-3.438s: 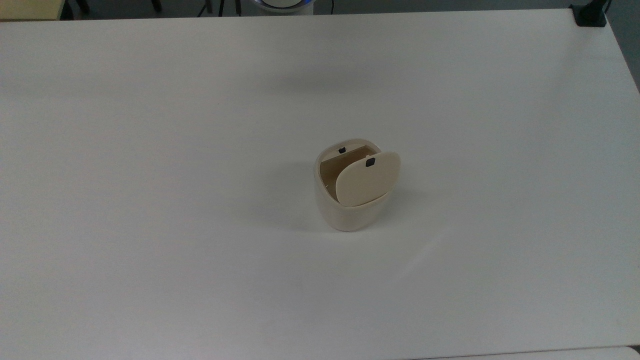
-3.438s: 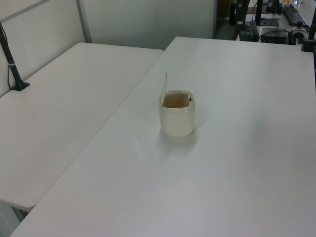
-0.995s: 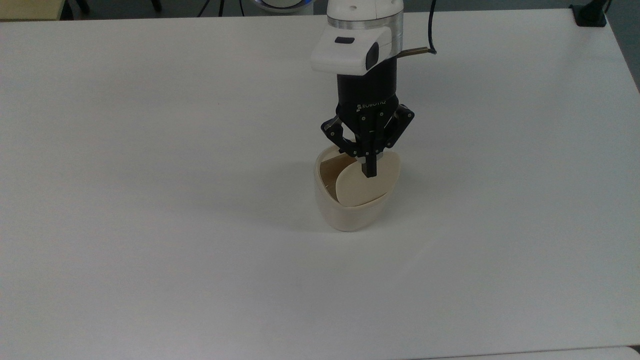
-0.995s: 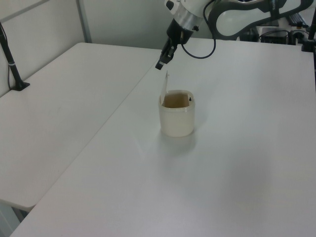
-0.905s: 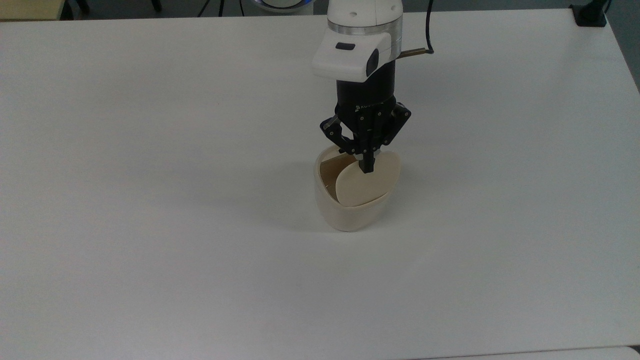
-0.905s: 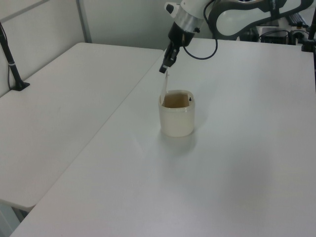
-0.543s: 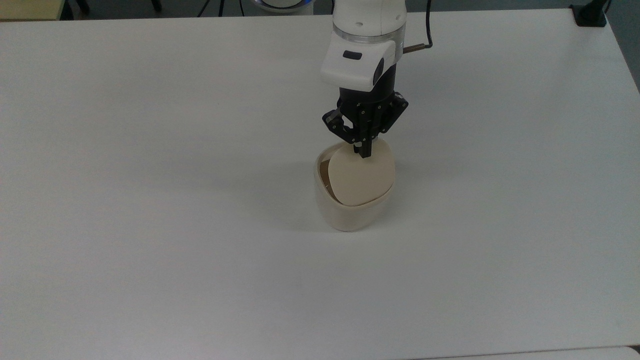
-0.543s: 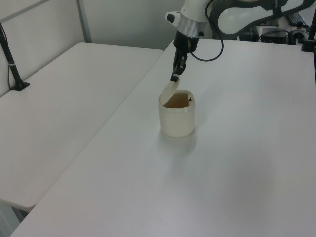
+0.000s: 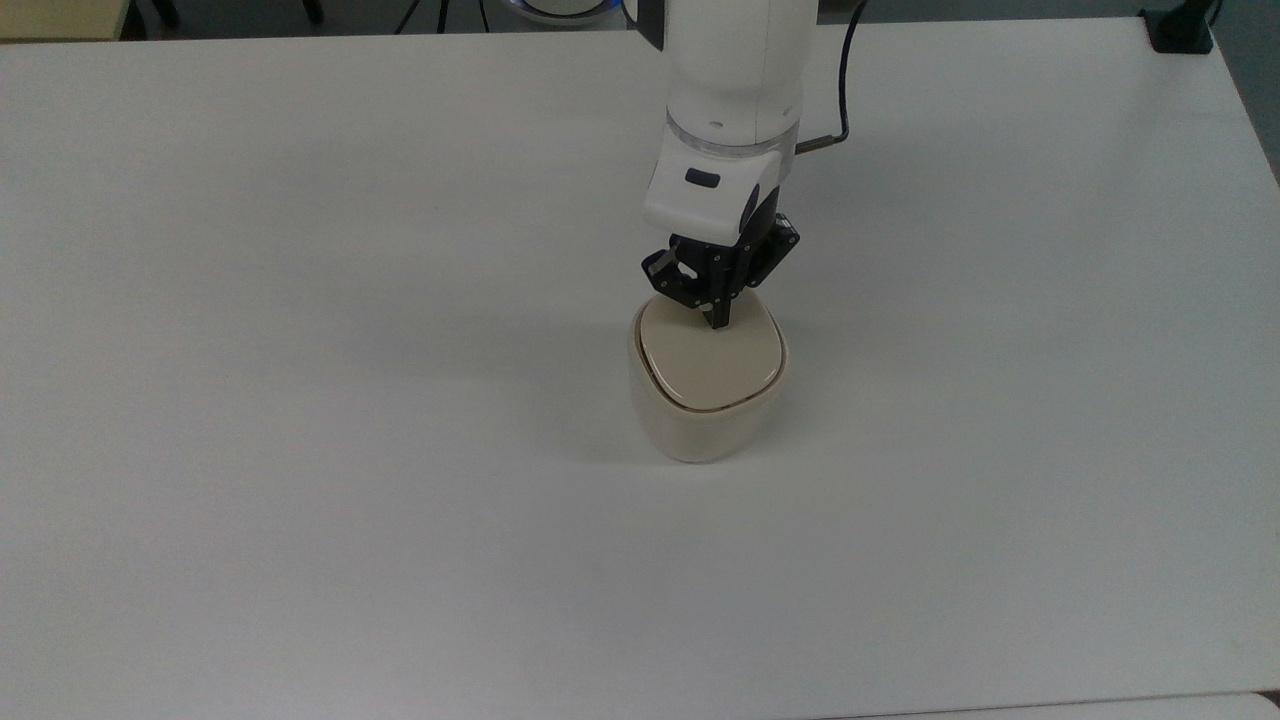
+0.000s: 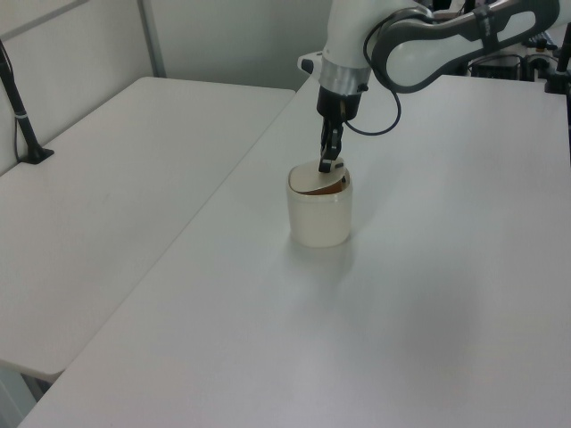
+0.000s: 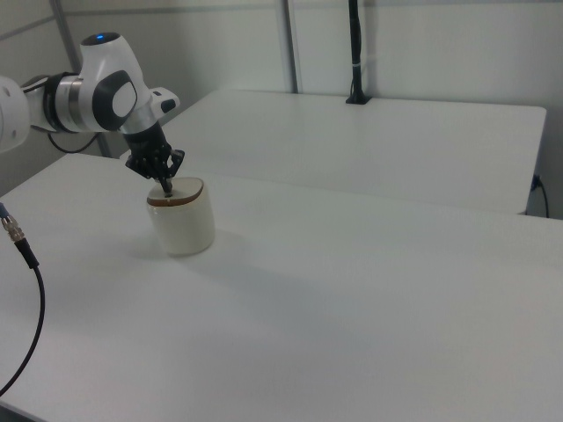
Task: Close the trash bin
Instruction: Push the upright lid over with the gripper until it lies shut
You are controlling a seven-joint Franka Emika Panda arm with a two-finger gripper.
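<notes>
A wide white table (image 9: 300, 300) carries everything, with a second white table (image 10: 116, 169) butted against it on the left view's left and pale wall panels (image 11: 422, 44) behind in the right view. The trash bin (image 9: 706, 415) stands upright near the table's middle, its lid (image 9: 708, 362) nearly down, with a thin dark gap showing under it in the left view. The gripper (image 9: 717, 319), fingers pressed together, points down onto the lid's far edge in the top view.

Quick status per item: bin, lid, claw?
trash bin: upright on the table, nearly closed.
lid: pushed down almost flat; the left view shows a gap left at one edge.
claw: shut, tips pressing on the lid's far edge in the top view.
</notes>
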